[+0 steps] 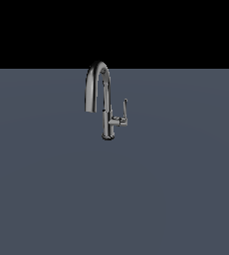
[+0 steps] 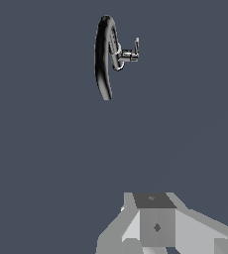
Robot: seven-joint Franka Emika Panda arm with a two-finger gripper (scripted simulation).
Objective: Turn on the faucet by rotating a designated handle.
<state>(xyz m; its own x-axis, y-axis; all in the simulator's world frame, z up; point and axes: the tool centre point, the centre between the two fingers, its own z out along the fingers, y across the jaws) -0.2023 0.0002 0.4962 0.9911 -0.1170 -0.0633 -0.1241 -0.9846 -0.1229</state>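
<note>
A small dark chrome faucet (image 1: 106,114) stands upright on the grey floor in the exterior view, its arched spout (image 1: 94,87) curving down toward that view's left. The handle (image 1: 125,109) is a thin lever standing up from a short stub on the column, on the exterior view's right. From above, the wrist view shows the faucet (image 2: 104,59) and the handle (image 2: 135,48) far off. Grey parts of my gripper (image 2: 155,221) fill that picture's lower edge, well away from the faucet and touching nothing. How its fingers stand is unclear. The arm is out of the exterior view.
A flat grey floor (image 1: 176,199) spreads all around the faucet, under a black background (image 1: 186,30) above the horizon line.
</note>
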